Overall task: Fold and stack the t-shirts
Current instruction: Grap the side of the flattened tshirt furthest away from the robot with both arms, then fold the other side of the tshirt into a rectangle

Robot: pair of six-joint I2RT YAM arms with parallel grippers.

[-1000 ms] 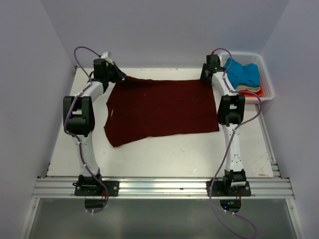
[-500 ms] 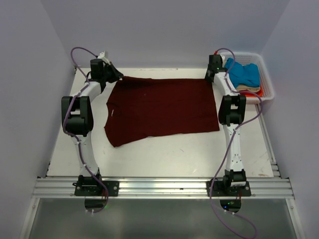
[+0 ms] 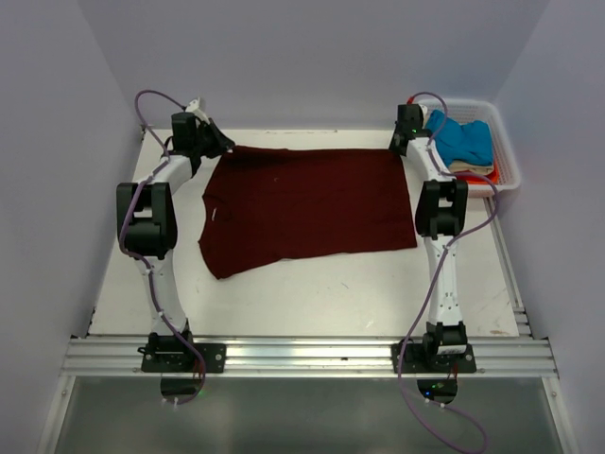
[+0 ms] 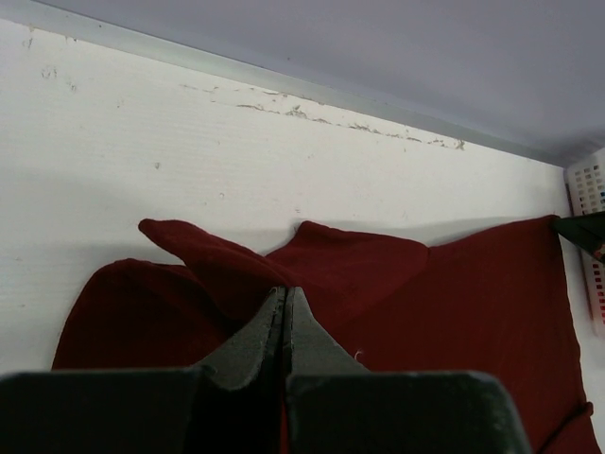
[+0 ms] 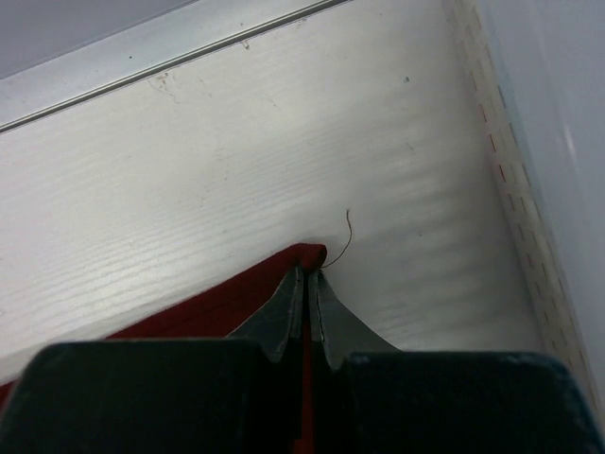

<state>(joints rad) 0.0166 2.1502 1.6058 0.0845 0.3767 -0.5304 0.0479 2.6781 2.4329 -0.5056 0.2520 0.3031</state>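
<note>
Maroon t-shirt (image 3: 312, 203) sits pinched at your left pincer (image 4: 285, 295) and right pincer (image 5: 304, 276) tips, seemingly pre-fold: draw both corners nearward.

maroon t-shirt (image 3: 307, 203): plain dark red, no print, same tone in both wrist views. table (image 3: 312, 293): white, faint grey scuffs (fine grain lines show in the right wrist view). basket (image 3: 509, 161) at 2 o'clock: white, slatted. inside it: blue t-shirt (image 3: 463, 137) bright, cream t-shirt (image 3: 461, 167) pale, orange-red t-shirt (image 3: 490, 177) a thin sliver. left arm (image 3: 163, 284) and right arm (image 3: 442, 284): white links, black joints. cables (image 3: 156, 92): purple. walls (image 3: 284, 57): pale lilac.
</note>
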